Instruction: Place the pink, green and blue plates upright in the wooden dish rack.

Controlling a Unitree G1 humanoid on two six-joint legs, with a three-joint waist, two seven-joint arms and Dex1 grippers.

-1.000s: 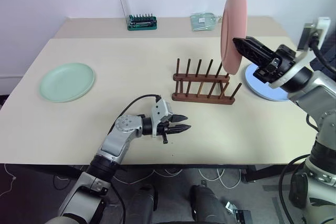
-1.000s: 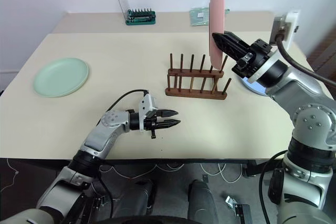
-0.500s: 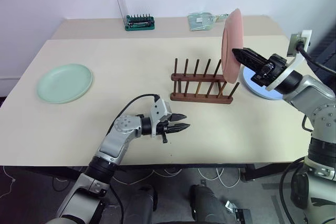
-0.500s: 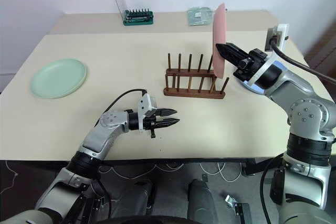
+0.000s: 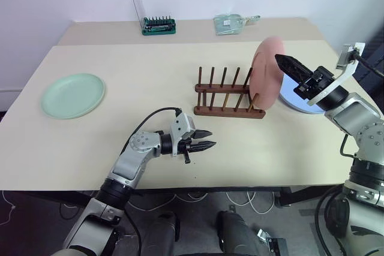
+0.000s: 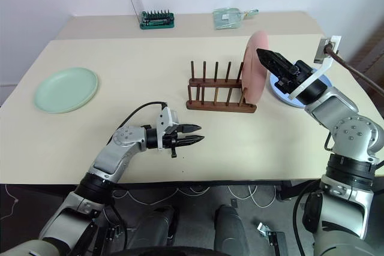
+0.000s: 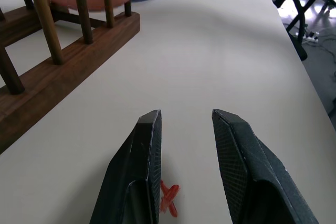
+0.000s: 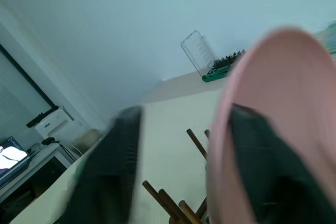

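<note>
I'm seeing a salmon pink plate (image 5: 266, 74), plain and matte, against the dark brown wooden dish rack (image 5: 228, 96). A pale mint green plate (image 5: 73, 95) is showing without any pattern, and a light blue plate (image 5: 298, 101) is peeking out in the same flat finish. The table (image 5: 150, 64) is looking pale beige. My left gripper (image 5: 204, 140) is showing black fingers on a white and grey wrist; the right gripper (image 5: 292, 68) is also black. I'm noticing a small red cross mark (image 7: 169, 199) on the tabletop, and a tool holder (image 5: 159, 26) with a green base.
</note>
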